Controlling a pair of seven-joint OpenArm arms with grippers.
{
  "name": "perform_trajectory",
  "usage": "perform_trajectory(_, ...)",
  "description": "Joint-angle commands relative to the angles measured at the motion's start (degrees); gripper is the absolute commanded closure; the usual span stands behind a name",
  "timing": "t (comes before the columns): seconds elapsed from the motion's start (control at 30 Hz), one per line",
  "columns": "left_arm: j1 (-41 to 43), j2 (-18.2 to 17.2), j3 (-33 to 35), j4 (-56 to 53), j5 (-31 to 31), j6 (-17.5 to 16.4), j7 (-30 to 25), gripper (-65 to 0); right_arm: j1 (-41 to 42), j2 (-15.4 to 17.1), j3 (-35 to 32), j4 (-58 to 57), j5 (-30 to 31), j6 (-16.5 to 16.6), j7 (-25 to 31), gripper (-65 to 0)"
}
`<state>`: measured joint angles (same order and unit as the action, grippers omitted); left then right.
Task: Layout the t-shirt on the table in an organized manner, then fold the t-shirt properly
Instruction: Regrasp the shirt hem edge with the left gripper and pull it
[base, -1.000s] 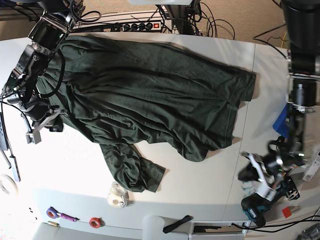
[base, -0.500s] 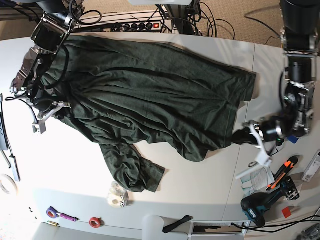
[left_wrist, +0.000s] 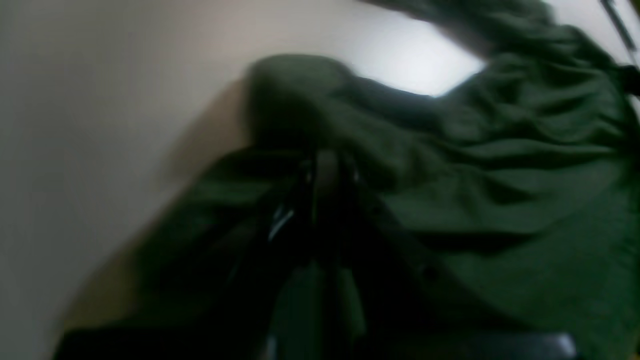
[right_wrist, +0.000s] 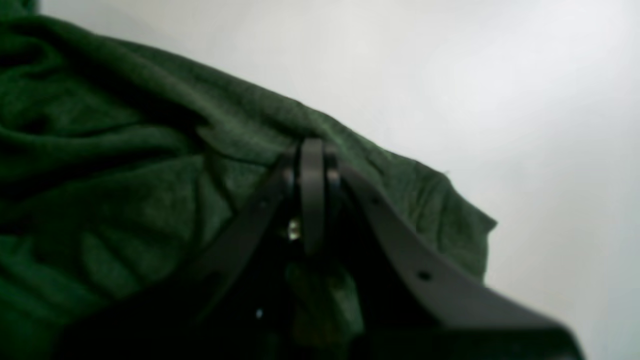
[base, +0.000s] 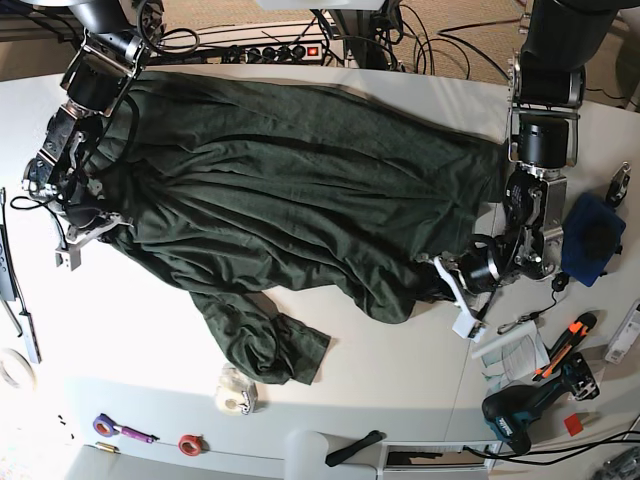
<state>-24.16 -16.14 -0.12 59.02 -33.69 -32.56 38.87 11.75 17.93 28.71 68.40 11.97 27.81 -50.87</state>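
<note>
The dark green t-shirt (base: 300, 200) lies spread but wrinkled across the white table (base: 150, 330), with one sleeve bunched toward the front. At the shirt's left edge my right gripper (base: 100, 225) is shut. In the right wrist view its tips (right_wrist: 312, 150) pinch a fold of t-shirt (right_wrist: 125, 175) over bare table (right_wrist: 500, 75). My left gripper (base: 445, 283) is at the shirt's lower right hem. The blurred left wrist view shows it (left_wrist: 325, 165) shut, its tips against the t-shirt (left_wrist: 500, 200). I cannot tell whether cloth is caught there.
A tape roll (base: 235, 392) sits just in front of the bunched sleeve, and a red roll (base: 190, 443) lies nearer the front edge. Right of the table seam are papers (base: 515, 355), an orange tool (base: 560, 355), a drill (base: 510, 415) and a blue object (base: 590, 240). A power strip (base: 270, 52) lies behind.
My left arm swung from the tools at the front right to the shirt's lower right hem. My right gripper moved onto the shirt's left edge and shut on it.
</note>
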Motion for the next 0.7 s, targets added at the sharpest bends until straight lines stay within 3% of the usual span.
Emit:
perform_trajectory(0.0, -1.7, -0.9, -0.4, 1.0, -0.1, 0.4, -1.9, 0.0, 0.2, 1.0, 0.1, 0.2, -3.4, -1.8, -1.7, 0.0)
perform_trajectory(0.13, -1.7, -2.2, -0.4, 1.0, 3.7, 4.4, -2.5, 0.0, 0.2, 1.0, 0.1, 0.2, -7.1, -6.9, 0.5, 0.0)
perform_trajectory(0.2, -1.4, -2.9, -0.4, 1.0, 4.9, 5.1, -2.6, 0.0, 0.2, 1.0, 0.1, 0.2, -7.3, -7.2, 1.6, 0.0)
perform_trajectory(0.37, -0.7, -4.5, -0.4, 1.0, 9.2, 11.1, -3.2, 0.0, 0.5, 1.0, 0.1, 0.2, -7.6, -9.7, 3.4, 0.0)
perform_trajectory(0.67, 0.5, -7.5, -0.4, 1.0, 9.5, 15.7, -6.2, 0.0, 1.9, 1.0, 0.1, 0.2, -7.8, -13.1, 5.2, 0.0)
